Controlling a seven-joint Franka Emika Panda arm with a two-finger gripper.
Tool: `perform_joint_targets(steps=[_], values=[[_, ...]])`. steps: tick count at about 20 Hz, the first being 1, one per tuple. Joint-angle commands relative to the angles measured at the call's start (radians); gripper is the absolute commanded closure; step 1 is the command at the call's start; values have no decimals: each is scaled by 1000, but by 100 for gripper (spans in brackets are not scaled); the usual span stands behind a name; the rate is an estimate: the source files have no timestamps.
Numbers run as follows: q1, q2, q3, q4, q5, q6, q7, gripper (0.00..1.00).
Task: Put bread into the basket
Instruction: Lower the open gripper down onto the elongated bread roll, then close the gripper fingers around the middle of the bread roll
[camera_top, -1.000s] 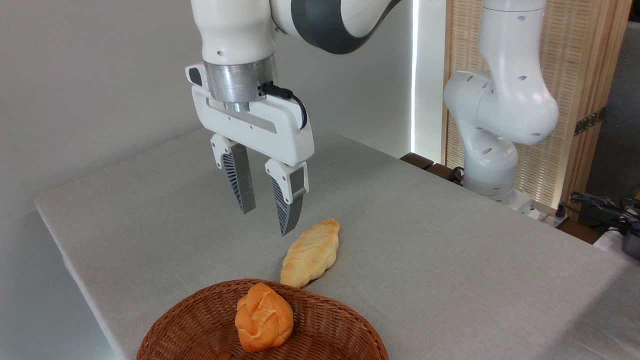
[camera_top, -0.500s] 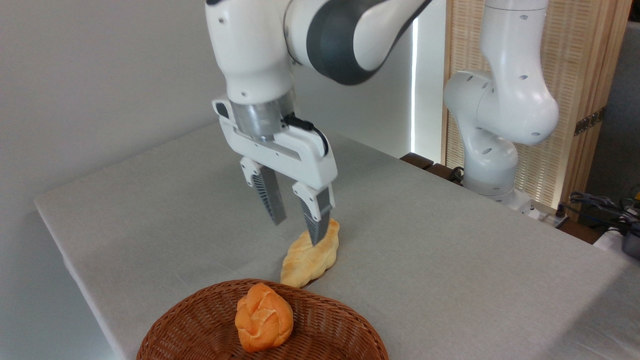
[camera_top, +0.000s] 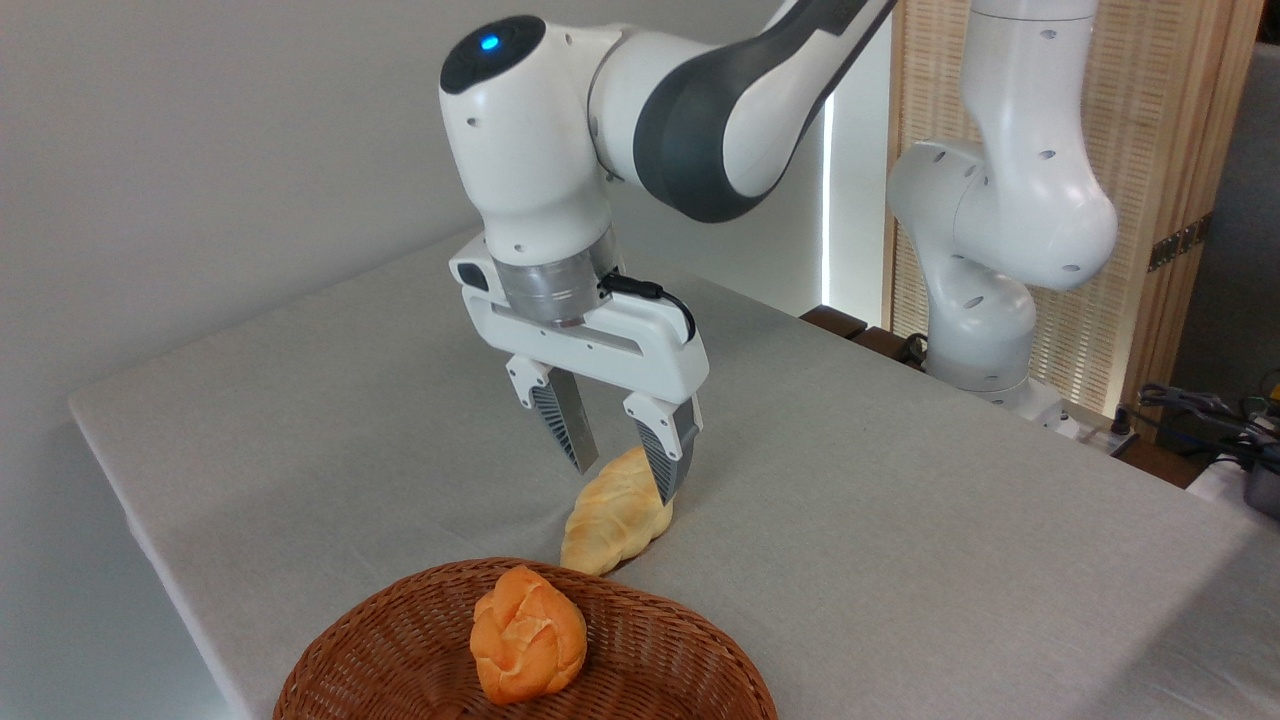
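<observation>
Ridged fingers (camera_top: 668, 470) astride braided bread (camera_top: 612, 515)

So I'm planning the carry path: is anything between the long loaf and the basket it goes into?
Nothing visible lies on the cloth between the bread and the basket; its near tip almost reaches the rim. Inside, an orange bun takes the middle, leaving bare wicker either side. The gripper jaws straddle the loaf.

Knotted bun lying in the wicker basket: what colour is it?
Deep orange knotted bun, clearest in the fixed camera view.
</observation>
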Motion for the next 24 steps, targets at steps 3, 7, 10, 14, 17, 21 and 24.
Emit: perform_joint_targets(steps=[3, 7, 10, 14, 17, 21, 24], values=[[-7, 24, -4, -23, -16, 42, -71, 0], [-10, 44, -23, -20, -17, 47, -71, 0], [-10, 53, -28, -20, -17, 50, -71, 0], [-10, 61, -50, -18, -16, 50, -71, 0], [-10, 66, -51, -14, -7, 48, -60, 0], [-10, 67, -68, -9, 0, 48, -40, 46], [-10, 67, -71, -9, 0, 48, -22, 59]])
